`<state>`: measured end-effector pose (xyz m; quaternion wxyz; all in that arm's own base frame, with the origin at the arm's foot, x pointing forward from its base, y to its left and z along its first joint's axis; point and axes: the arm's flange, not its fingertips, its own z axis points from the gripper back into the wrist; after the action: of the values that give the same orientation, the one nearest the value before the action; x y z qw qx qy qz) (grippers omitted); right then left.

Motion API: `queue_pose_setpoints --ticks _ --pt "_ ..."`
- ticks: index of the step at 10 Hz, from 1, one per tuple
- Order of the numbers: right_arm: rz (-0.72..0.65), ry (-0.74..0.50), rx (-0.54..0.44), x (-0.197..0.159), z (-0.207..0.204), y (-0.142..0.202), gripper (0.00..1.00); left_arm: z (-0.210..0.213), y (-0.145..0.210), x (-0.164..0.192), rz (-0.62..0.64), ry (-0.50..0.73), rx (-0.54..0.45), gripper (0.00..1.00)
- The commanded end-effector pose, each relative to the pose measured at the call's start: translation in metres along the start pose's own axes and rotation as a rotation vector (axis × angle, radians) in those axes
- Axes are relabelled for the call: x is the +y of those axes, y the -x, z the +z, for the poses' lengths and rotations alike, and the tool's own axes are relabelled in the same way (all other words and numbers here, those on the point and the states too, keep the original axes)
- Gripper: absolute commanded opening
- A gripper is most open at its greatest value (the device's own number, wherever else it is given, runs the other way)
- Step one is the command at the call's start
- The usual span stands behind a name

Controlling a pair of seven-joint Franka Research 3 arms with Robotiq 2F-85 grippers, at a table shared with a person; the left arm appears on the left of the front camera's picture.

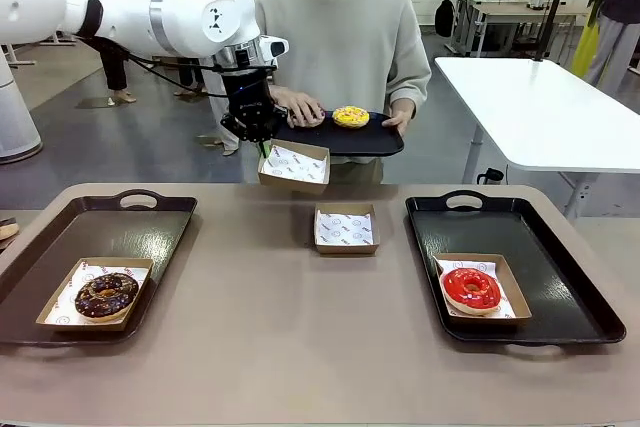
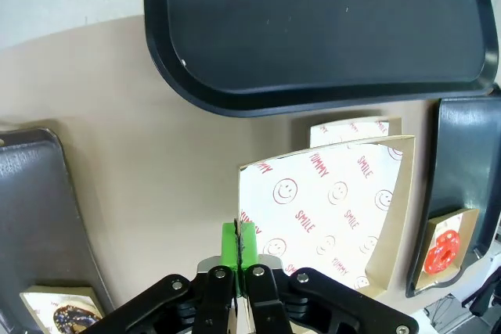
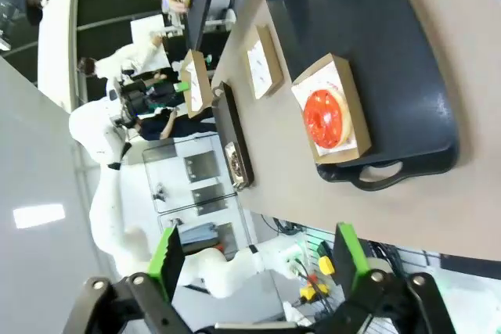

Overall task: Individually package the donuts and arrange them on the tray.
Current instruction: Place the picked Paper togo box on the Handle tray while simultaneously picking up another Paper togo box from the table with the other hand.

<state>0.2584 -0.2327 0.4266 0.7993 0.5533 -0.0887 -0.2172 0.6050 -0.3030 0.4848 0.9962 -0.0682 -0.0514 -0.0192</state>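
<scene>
Right gripper (image 3: 258, 263), nearest the robot's side: jaws spread wide, nothing between them, hanging above the near edge of the surface (image 1: 250, 327).

Near row, done part:
- The chocolate sprinkled donut (image 1: 106, 294) sits in its own paper-lined box (image 1: 60, 313) on the left tray (image 1: 60, 232).
- The red donut (image 1: 471, 288) sits in another box (image 1: 512, 292) on the right tray (image 1: 565, 267).
- That makes two packaged and placed, one per tray.

Mid surface: an empty box (image 1: 345, 228) lies between the two trays, paper liner in, no donut.

Farther: the left gripper (image 1: 262, 137) is raised over the far edge. Its jaws are closed tight on the rim of a second empty box (image 1: 295, 165), which hangs tilted in the air. The wrist view shows the green pads pinching the cardboard wall, with the smiley-print liner facing the camera.

Far side: a person holds a small black tray (image 1: 345, 139) in one hand and grips another donut over it with the other, just beside and a bit above the held box. The yellow donut (image 1: 351, 116) lies bare on it, not yet boxed.

Judgement: about halfway. Left to do is getting the donut in the person's hand into the held box and setting that box on a tray. The spare box on the surface suggests one more donut to pack after that.
</scene>
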Motion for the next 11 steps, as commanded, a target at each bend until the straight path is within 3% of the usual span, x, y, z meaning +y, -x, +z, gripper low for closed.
queue_pose_setpoints --ticks 1,3,11 --pt "-0.026 -0.042 -0.026 -0.010 0.009 -0.019 1.00 0.002 -0.018 -0.010 0.036 -0.032 -0.007 0.00" --pt "0.004 0.011 -0.020 -0.008 -0.002 -0.018 1.00 -0.001 -0.006 -0.001 0.007 -0.002 -0.002 0.00" --pt "-0.037 -0.016 -0.019 -0.014 0.006 -0.016 1.00 -0.001 -0.006 -0.001 0.007 -0.002 -0.002 0.00"
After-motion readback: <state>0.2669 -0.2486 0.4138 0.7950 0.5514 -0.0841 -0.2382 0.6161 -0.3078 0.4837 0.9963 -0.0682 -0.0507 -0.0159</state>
